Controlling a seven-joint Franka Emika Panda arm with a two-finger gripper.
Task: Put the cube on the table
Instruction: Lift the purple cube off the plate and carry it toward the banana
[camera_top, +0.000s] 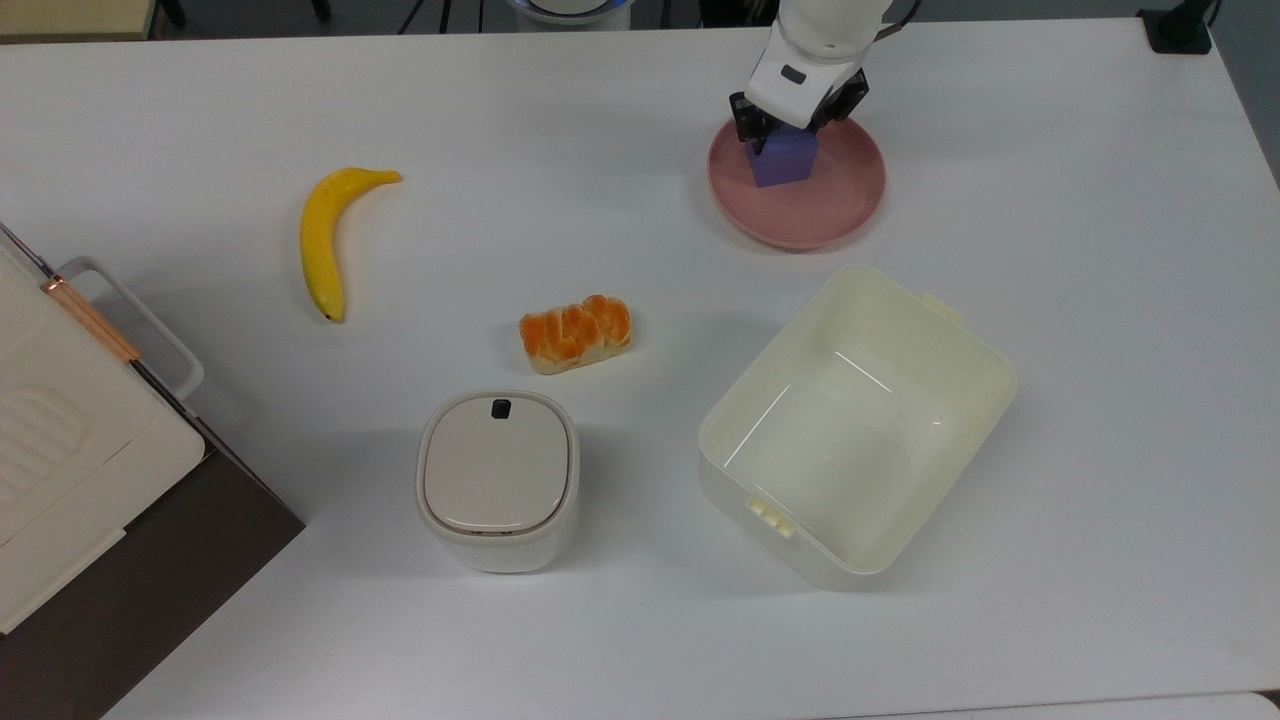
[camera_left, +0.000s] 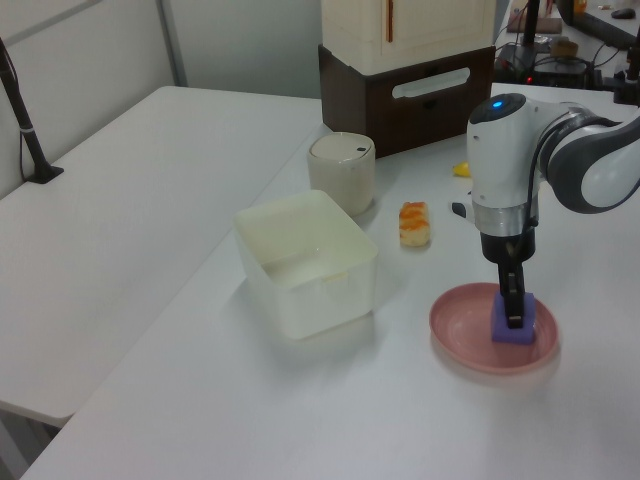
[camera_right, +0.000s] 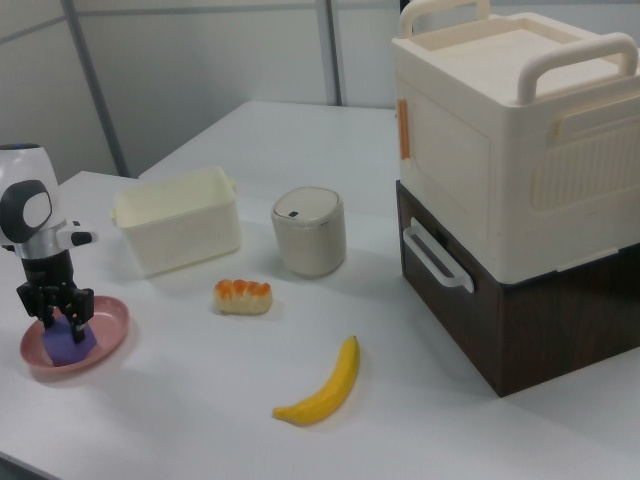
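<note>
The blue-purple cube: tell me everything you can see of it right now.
The small matte blue-purple cube sits upright and flat on the round pink plate, toward the plate's rim nearest the arm. The black two-finger gripper is down over it, one finger on each side; both are pressed against it. It is not yet on the white table.

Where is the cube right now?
The cube sits on the pink plate near the top view's upper right, with the gripper straddling it.
</note>
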